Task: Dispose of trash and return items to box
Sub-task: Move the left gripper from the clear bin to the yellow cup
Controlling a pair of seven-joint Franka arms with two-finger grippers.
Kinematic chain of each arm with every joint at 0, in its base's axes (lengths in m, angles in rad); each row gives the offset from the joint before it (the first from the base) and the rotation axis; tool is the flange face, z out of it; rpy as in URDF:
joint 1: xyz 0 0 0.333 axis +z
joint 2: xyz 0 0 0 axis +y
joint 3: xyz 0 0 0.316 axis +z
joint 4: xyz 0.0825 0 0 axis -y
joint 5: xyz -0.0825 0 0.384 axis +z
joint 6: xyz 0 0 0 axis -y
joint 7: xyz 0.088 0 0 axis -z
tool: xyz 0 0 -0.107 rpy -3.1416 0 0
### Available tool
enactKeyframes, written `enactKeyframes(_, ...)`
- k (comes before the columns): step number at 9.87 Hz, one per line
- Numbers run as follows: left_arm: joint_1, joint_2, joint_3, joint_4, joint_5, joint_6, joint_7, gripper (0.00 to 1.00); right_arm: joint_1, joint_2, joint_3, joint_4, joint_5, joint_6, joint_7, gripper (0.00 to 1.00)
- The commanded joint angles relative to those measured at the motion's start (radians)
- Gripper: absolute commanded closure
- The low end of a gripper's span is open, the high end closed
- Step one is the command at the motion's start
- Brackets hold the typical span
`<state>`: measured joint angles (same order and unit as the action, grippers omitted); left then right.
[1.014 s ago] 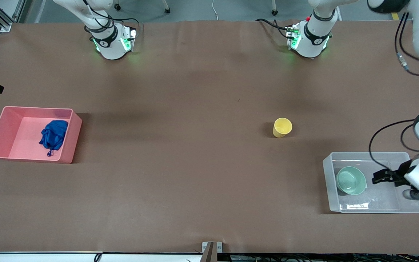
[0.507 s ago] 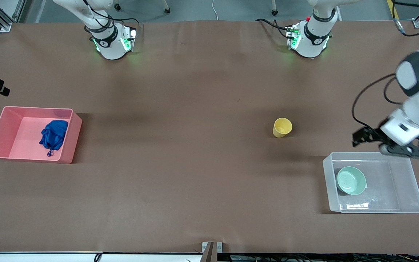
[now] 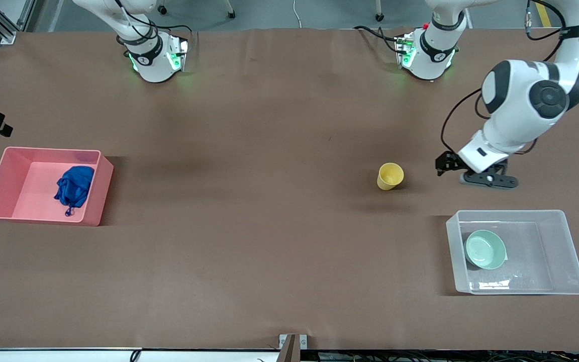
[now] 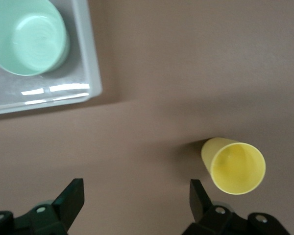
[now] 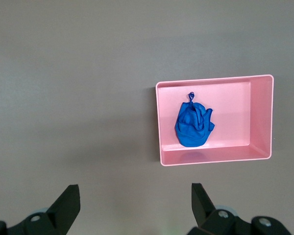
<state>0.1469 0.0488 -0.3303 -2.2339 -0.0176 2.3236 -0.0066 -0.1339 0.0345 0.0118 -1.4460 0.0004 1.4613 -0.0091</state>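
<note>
Black left gripper fingers spread wide, empty, beside yellow cup.

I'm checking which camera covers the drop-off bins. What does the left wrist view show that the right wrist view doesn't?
Only the left wrist view shows the yellow cup standing on the table, the mint-green bowl in the clear bin, and the open left gripper. Only the right wrist view shows the blue cloth wad in the pink bin, and the open right gripper. Both show the brown table.
</note>
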Motion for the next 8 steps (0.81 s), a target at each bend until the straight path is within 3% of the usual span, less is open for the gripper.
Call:
enactKeyframes(1,0.003,0.081,-0.07,-0.02,0.018,0.074,-0.08,0.05,0.028,-0.005,0.002,0.035,-0.019,-0.002,-0.003,0.0)
enactKeyframes(4,-0.003,0.155,-0.102,-0.056,0.019,0.137,-0.098,0.09,-0.019,-0.007,0.005,0.035,-0.004,-0.032,0.001,0.0)
enactKeyframes(8,-0.03,0.217,-0.102,-0.095,0.019,0.203,-0.098,0.14,0.013,-0.019,-0.016,-0.007,-0.007,-0.015,0.0,0.0)
